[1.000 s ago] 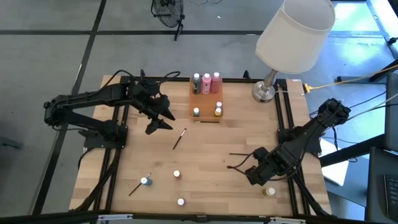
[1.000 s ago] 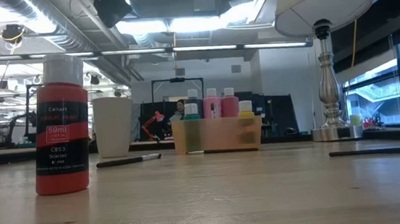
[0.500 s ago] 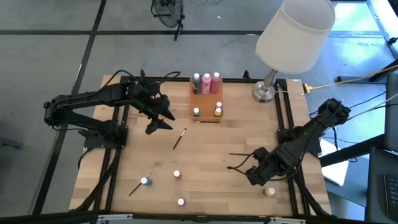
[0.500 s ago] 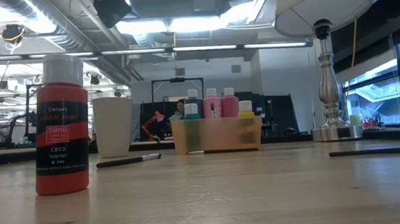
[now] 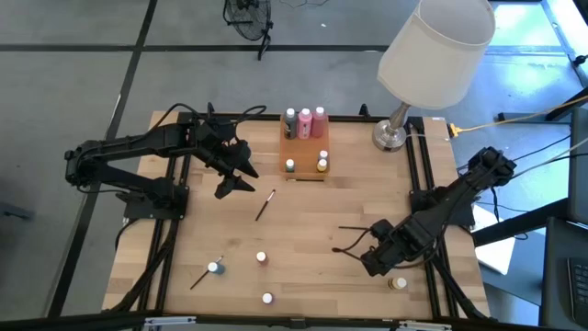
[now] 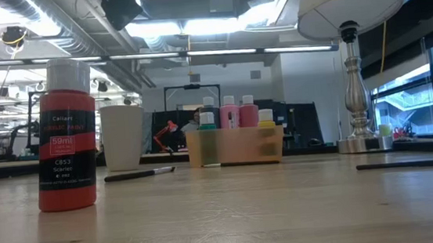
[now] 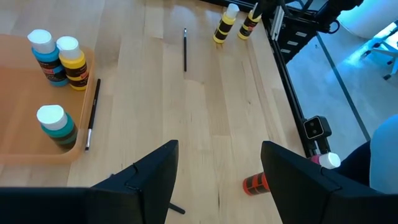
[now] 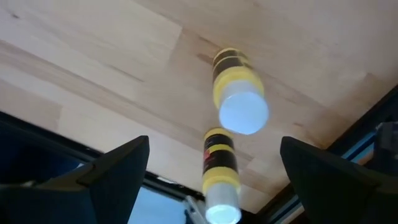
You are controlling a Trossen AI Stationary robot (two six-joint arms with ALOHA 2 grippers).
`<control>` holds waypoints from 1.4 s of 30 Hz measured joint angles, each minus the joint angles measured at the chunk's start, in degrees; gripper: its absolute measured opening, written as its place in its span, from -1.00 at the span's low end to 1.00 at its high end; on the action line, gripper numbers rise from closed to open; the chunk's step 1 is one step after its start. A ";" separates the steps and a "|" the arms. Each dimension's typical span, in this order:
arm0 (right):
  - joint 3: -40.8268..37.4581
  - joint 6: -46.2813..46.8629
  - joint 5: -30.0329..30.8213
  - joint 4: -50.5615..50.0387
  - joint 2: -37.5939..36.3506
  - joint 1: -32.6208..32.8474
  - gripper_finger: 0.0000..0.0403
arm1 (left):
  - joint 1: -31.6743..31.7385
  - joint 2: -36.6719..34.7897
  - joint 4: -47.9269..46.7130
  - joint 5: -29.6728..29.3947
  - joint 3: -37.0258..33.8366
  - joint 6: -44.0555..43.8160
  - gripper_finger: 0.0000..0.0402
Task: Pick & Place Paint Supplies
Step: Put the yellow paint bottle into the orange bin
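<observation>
Right gripper [image 5: 379, 260] jaws wide, empty; its wrist view shows two yellow paint pots [image 8: 239, 93] just ahead, where the high view shows only one [image 5: 397, 283]. Left gripper [image 5: 237, 176] open, empty; its wrist view shows a paintbrush [image 7: 92, 113] against the orange tray [image 7: 18, 118]. Low view alone shows a red bottle [image 6: 64, 135] up close, a lamp [image 6: 353, 62] far behind.

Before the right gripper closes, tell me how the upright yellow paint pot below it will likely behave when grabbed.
The yellow paint pot stands upright on a narrow base, so an off-centre nudge could probably tip it. It looks round and smooth, so once down it would likely roll. It seems small and light; the open right gripper should lift it easily.
</observation>
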 joint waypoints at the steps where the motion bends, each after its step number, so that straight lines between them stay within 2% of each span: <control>1: 0.00 -0.35 0.02 -0.52 0.04 -0.02 0.82 | 0.02 0.00 0.00 -0.01 0.00 0.00 0.12; 9: 0.00 3.11 0.94 -2.53 0.04 0.00 0.82 | 0.01 0.00 -0.03 0.01 0.00 -1.45 0.12; 32: -0.02 4.69 3.53 -2.79 0.04 0.00 0.82 | -0.17 0.00 -0.90 0.19 0.00 -4.46 0.12; 42: -1.99 4.83 2.64 -1.05 0.04 0.02 0.82 | -3.69 0.00 -0.90 0.06 0.00 -4.44 0.12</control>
